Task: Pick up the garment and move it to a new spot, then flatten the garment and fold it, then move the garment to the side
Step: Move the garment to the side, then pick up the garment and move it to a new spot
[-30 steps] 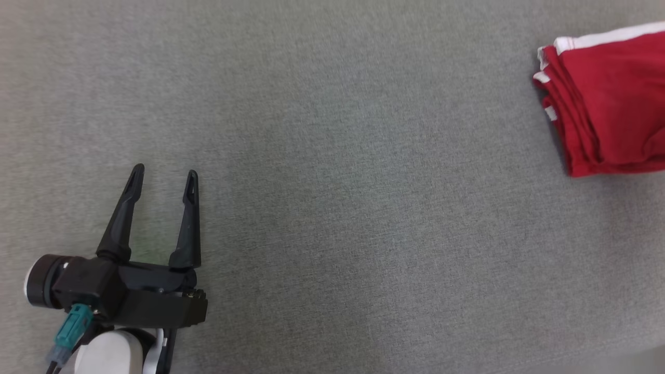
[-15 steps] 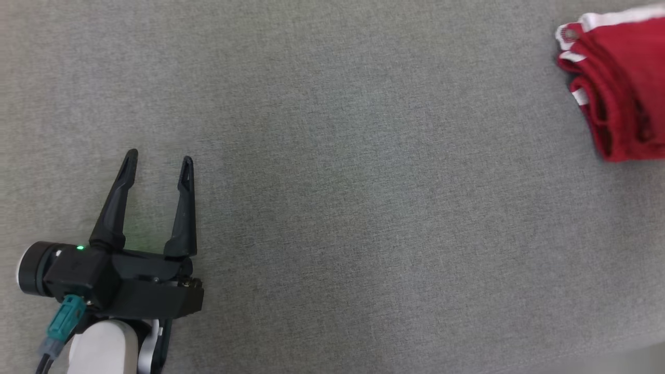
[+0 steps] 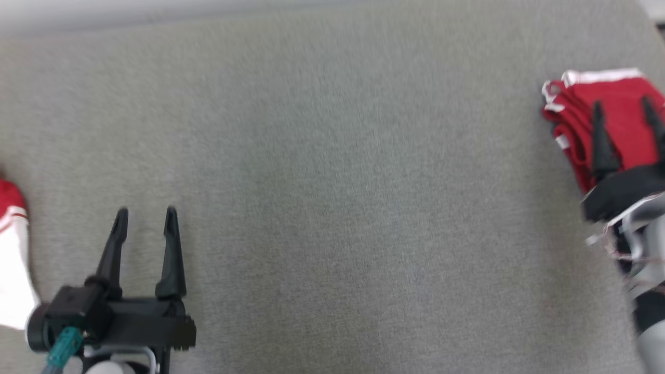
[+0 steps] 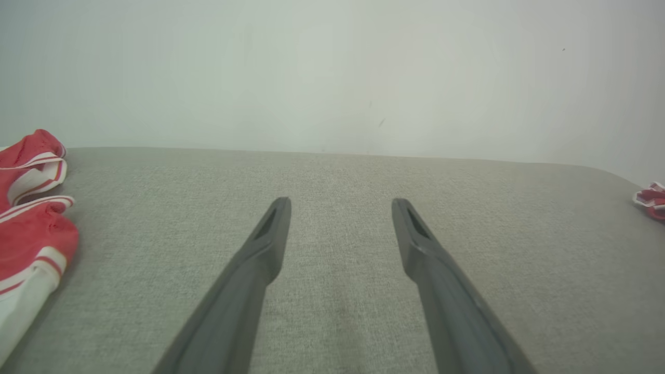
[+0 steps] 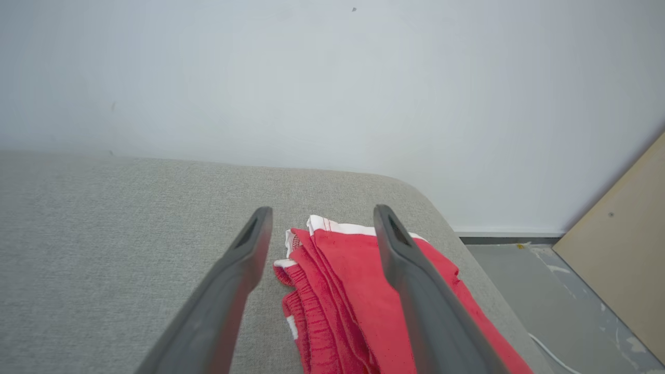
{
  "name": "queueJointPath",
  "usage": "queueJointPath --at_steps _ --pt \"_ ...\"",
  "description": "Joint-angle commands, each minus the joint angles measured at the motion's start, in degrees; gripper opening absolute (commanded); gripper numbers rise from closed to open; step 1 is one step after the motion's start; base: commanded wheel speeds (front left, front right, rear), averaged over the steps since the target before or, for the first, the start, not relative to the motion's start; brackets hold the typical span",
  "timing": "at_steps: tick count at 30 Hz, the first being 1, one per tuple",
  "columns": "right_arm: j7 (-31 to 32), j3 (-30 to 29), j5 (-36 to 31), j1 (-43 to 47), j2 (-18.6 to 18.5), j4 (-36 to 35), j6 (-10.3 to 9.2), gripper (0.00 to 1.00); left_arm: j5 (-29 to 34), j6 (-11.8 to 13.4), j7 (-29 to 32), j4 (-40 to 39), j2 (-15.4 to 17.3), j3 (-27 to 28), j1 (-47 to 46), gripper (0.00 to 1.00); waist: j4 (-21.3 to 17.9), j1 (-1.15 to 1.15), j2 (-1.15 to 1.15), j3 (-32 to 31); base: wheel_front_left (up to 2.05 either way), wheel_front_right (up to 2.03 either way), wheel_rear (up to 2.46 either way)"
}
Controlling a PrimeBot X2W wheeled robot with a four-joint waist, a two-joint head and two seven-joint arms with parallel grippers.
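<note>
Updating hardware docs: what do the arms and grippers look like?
Left gripper and right gripper: two long tapered black fingers with slotted tips on boxy black bases. Teal connector at the left wrist; thin pale wires at the right.

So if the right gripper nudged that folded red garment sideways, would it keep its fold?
Probably floppy: the folded red garment shows soft stacked layers, so a push would likely skew them. It looks light; the textured grey surface may drag its bottom layer.

head: steeply down | wrists: low, facing wall [image 4: 332, 67] | head, right wrist share garment [image 3: 626, 98]
</note>
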Motion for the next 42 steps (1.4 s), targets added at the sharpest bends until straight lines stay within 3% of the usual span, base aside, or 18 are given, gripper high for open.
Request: queueJointPath --at_steps 1,10,17,29,42 --pt "-0.2 -0.3 1.89 3.14 2.14 -1.81 -0.17 1.0 -0.23 0.63 -0.03 0.66 -0.41 0.34 1.81 1.0 2.58 0.01 0.0 -7.87 0.0 0.0 0.0" --pt "1.82 2.12 6.56 16.56 9.17 -11.42 -0.17 1.0 -2.56 1.34 -0.03 5.54 -0.87 1.86 5.27 1.0 3.88 0.01 0.0 -17.42 0.0 0.0 0.0" --pt "1.64 5.5 10.39 22.35 12.0 -12.99 -0.17 1.0 -3.38 1.48 -0.03 9.37 -1.07 1.6 5.97 1.0 4.36 0.01 0.0 -20.61 0.0 0.0 0.0" --pt "0.54 9.58 9.01 23.48 12.73 -9.65 -0.17 1.0 -2.32 0.86 -0.03 13.57 -1.17 2.7 6.5 1.0 3.99 0.01 0.0 -22.13 0.0 0.0 0.0" --pt "-0.43 9.57 8.59 22.84 12.26 -7.52 -0.17 1.0 -2.23 0.66 -0.03 13.39 -1.29 3.13 6.99 1.0 3.76 0.01 0.0 -22.57 0.0 0.0 0.0"
